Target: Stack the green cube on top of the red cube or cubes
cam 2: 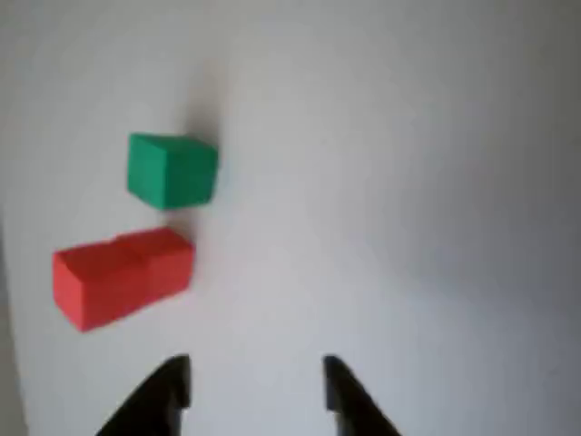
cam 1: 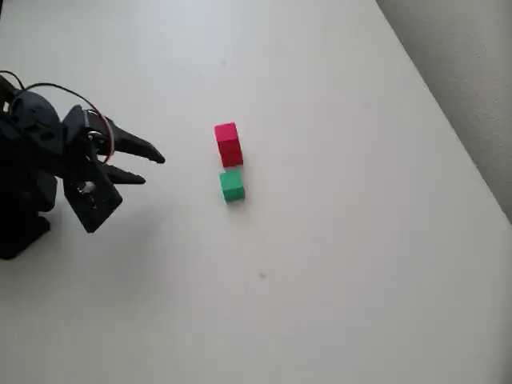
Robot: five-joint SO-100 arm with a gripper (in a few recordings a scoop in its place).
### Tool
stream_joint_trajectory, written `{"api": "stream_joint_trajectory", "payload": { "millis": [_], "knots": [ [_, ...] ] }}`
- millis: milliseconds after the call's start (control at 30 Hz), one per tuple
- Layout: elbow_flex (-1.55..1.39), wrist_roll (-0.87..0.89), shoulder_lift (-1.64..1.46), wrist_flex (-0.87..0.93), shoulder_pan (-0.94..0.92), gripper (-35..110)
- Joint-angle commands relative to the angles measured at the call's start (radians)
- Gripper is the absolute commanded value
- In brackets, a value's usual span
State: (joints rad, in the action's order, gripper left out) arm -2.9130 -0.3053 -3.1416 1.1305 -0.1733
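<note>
The green cube [cam 1: 232, 186] rests on the white table just below the red cube [cam 1: 228, 144] in the overhead view, a thin gap between them. The red one looks taller or longer than the green. My black gripper [cam 1: 152, 166] is open at the left of that view, its tips pointing right toward the cubes, well short of them, nothing between the fingers. In the wrist view the green cube [cam 2: 171, 170] lies beyond the red cube [cam 2: 123, 275], both left of and ahead of the open gripper [cam 2: 257, 374].
The white table [cam 1: 336, 264] ends at a slanted right edge, with grey floor [cam 1: 464, 72] beyond it. My arm's black body [cam 1: 32, 184] fills the left edge.
</note>
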Motion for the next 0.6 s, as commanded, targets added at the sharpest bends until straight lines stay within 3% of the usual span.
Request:
{"api": "stream_joint_trajectory", "payload": {
  "millis": [0,567],
  "knots": [
    [0.213,0.035,0.35,-0.153,-0.035,19],
    [0.793,0.141,1.169,-0.141,-0.067,23]
  ]
}}
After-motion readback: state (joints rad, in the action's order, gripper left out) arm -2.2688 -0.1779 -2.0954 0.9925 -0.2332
